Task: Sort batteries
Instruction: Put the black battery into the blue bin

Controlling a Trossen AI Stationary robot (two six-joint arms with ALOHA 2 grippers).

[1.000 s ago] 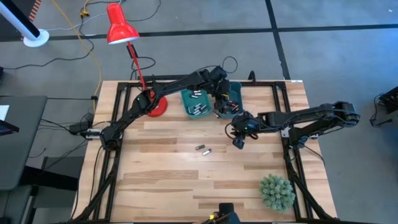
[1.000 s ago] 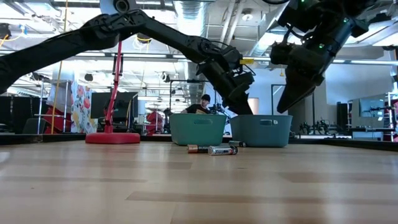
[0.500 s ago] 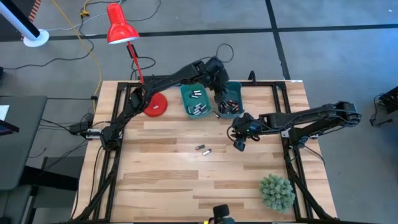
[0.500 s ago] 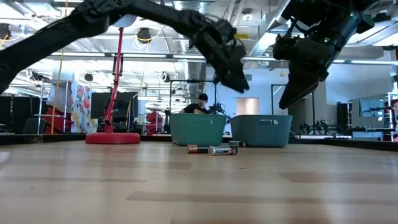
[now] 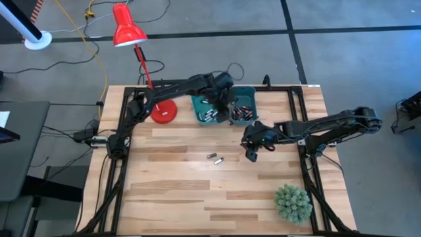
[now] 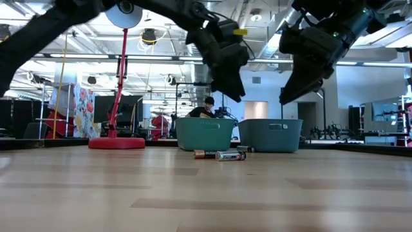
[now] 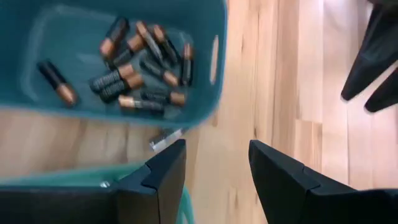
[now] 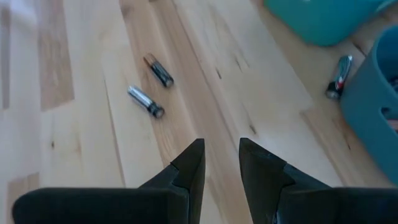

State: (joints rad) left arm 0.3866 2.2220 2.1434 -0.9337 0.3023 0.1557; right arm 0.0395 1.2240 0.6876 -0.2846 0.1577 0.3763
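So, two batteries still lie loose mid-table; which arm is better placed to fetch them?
Right, probably. The right gripper hangs empty over open wood near the two loose batteries, fingers pointing toward them. The left gripper, open and empty, is farther back over the teal bins.

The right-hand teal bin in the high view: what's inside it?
The right-hand teal bin holds a loose pile of dark batteries with copper ends. The left gripper hangs over its left edge, hiding part of the contents from above.

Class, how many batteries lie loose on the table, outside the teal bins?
3. Dark battery and silver battery lie together on open wood; third battery lies beside a teal bin. More may be hidden.
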